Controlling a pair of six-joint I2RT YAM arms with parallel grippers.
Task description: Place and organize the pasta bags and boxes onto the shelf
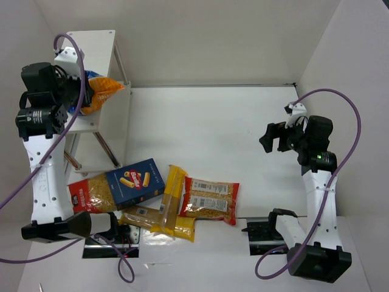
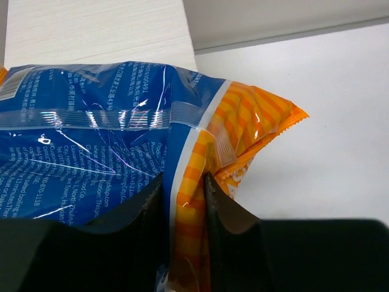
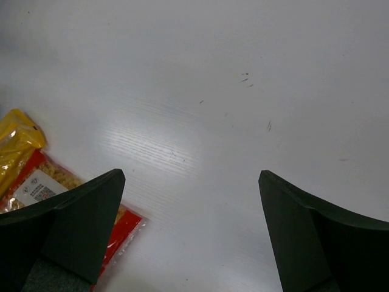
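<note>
At the upper left of the top view, the left gripper (image 2: 181,185) had its jaws pinched onto a fold of the blue bag (image 2: 91,134), which sat over a tier of the shelf (image 1: 91,42) with its orange end poking past the right edge. At the right, the right gripper (image 3: 191,176) hung spread wide above the table (image 1: 213,121), holding nothing. The blue carton (image 1: 135,180), yellow spaghetti packs (image 1: 172,194) and red-trimmed bags (image 1: 209,201) lay clustered at lower centre

At far left the lone bag (image 1: 103,91) lies on the shelf (image 1: 91,45), one end overhanging rightward. On the table (image 1: 213,121) in front, left to right: pasta bag (image 1: 88,194), carton (image 1: 137,180) overlapping it, spaghetti packs (image 1: 172,194), second pasta bag (image 1: 211,199)
</note>
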